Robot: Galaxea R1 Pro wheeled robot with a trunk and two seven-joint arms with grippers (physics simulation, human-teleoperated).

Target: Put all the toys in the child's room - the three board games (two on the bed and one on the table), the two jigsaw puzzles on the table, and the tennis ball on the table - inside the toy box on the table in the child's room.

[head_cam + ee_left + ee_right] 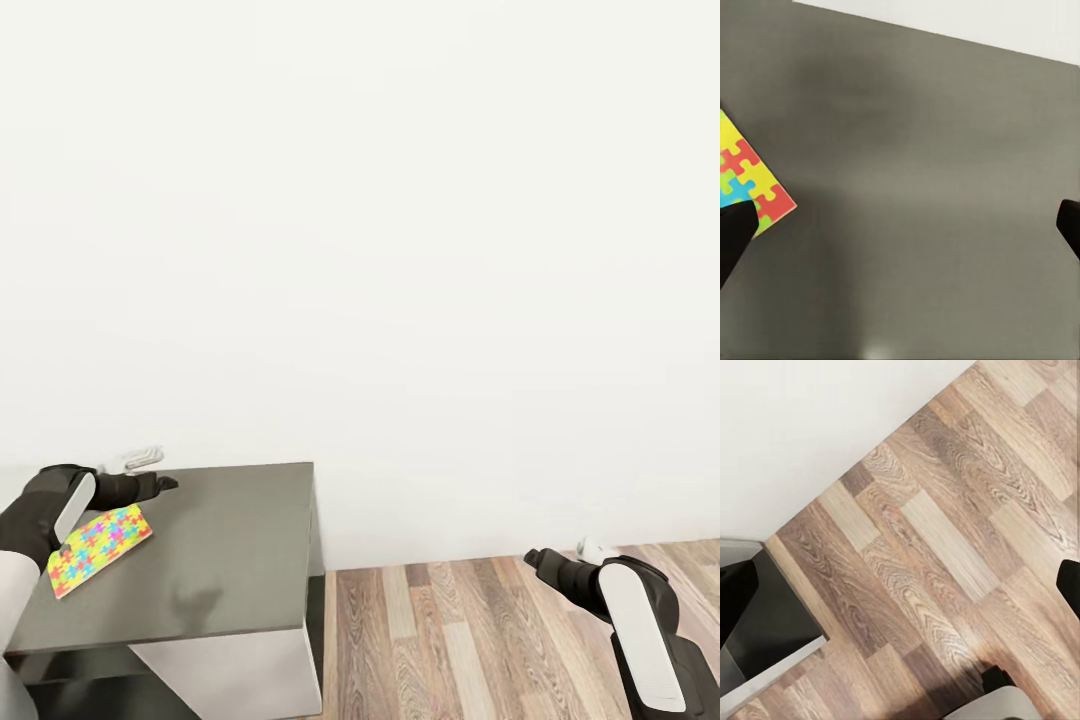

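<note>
At the far left, the left jaws (165, 484) hang over the dark grey surface (230, 560), spread wide and holding nothing: in the left wrist view one dark fingertip (735, 232) sits at each edge of the picture with mostly bare surface between them. The jigsaw puzzle (98, 548) lies flat on the surface, back along the left forearm. In the wrist view its corner (750, 187) pokes past one fingertip, into the view between the two, but it is not being gripped.

Across the wooden floor (470, 630), the right jaws (535, 557) hover low and well clear of the surface. They look parted and empty, with a fingertip (1069, 585) showing dark at the frame edge over the planks, though the head view is too small to confirm it.

As for progress, I would judge the task far from done. One puzzle waits outside any box, and the toy box, board games, second puzzle and tennis ball cannot be accounted for from here, so nothing can be counted as stowed.
</note>
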